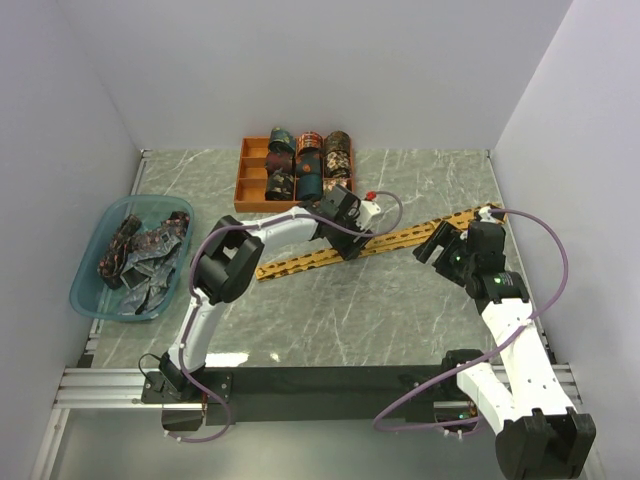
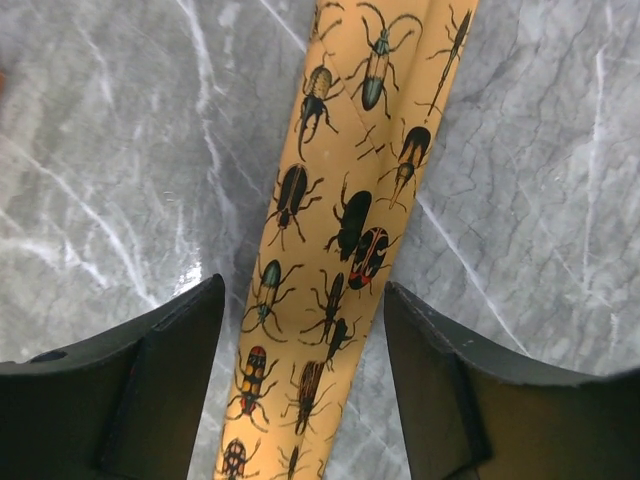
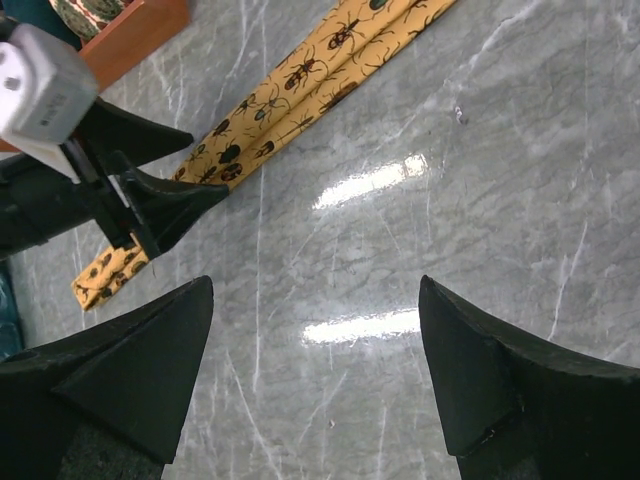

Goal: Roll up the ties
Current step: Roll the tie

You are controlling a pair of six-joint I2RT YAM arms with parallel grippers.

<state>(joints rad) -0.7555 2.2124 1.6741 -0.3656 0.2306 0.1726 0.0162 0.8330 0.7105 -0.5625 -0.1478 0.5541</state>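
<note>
Mustard-yellow with printed beetles, the tie [image 1: 410, 236] [image 2: 340, 230] [image 3: 300, 90] lies flat and slantwise on the marble table [image 1: 330, 320]. The left gripper [image 1: 349, 247] [image 2: 302, 290] stands over its middle part with the jaws apart, one finger on each side of the cloth and a small gap at both edges, gripping nothing. The right gripper [image 1: 437, 246] [image 3: 315, 285] hovers near the tie's right end, jaws spread wide over bare marble, nothing between them.

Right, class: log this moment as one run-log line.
left pincer: open, straddling beetle-print tie | right pincer: open, empty, above marble table | tie: flat, unrolled
</note>
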